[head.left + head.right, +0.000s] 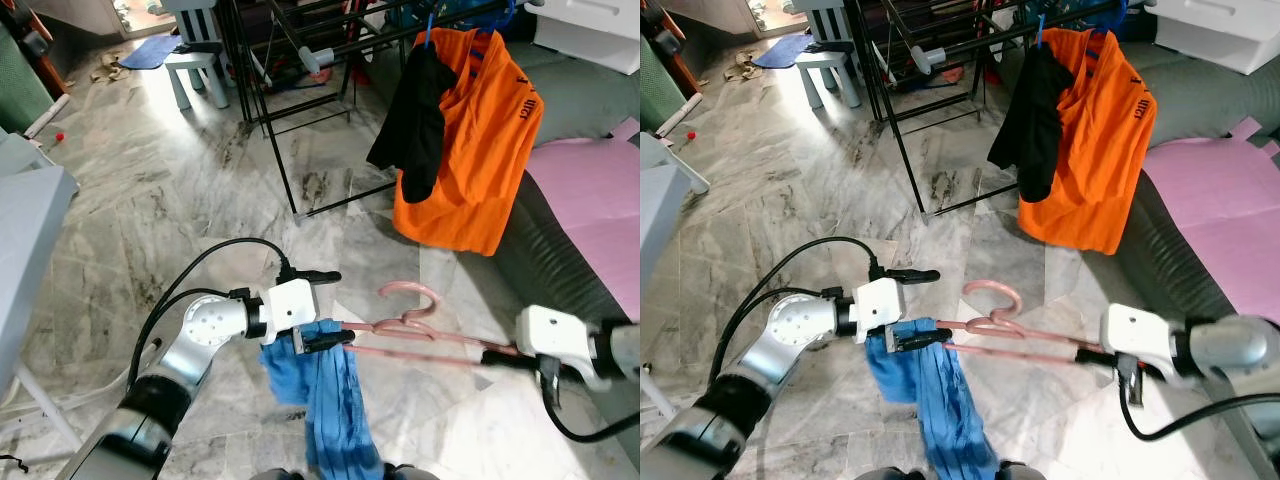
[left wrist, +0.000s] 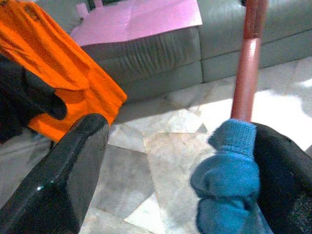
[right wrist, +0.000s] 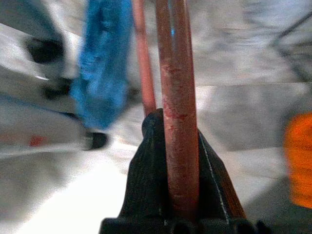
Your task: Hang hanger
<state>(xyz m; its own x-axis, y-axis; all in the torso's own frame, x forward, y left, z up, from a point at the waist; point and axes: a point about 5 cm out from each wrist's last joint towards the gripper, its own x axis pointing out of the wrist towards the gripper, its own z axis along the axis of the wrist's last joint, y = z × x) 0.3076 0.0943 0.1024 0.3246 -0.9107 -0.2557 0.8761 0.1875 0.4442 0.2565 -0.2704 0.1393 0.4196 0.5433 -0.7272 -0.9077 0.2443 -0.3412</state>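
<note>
A pink hanger (image 1: 410, 325) lies level above the floor, with a blue garment (image 1: 325, 400) draped over its left end. My right gripper (image 1: 490, 357) is shut on the hanger's right end; the right wrist view shows the hanger rod (image 3: 178, 122) clamped between the fingers. My left gripper (image 1: 343, 307) stands open at the left end. One finger is raised above the hanger and the other lies against the blue garment (image 2: 229, 165), beside the rod (image 2: 246, 68). A black clothes rack (image 1: 270, 110) stands beyond, with an orange shirt (image 1: 480, 140) and a black garment (image 1: 415, 130) hanging on it.
A grey sofa (image 1: 570, 110) with a pink sheet (image 1: 590, 200) runs along the right. A small pale stool (image 1: 195, 65) stands at the back left, near the rack's legs. A grey table edge (image 1: 25, 210) juts in on the left. Marble floor lies between.
</note>
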